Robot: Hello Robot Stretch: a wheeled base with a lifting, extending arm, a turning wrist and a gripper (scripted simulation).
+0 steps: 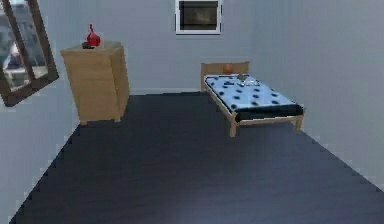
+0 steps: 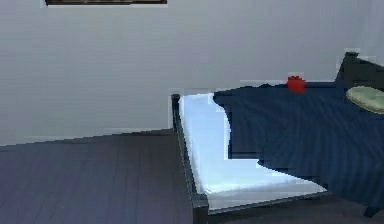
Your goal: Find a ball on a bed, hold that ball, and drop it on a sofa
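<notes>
Though small, red ball (image 2: 296,84) atop dark-blanketed bed (image 2: 207,135).

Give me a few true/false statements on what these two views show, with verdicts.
1. A wooden dresser stands at the forward view's left with a red object on top. True.
2. The bed in the forward view has a plain white cover. False: the cover is light blue with dark dots.
3. In the arm side view, a small red round thing sits at the far edge of a dark blue blanket. True.
4. The floor is pale wood. False: it is dark.
5. The window is on the forward view's right. False: it is on the left wall.
</notes>
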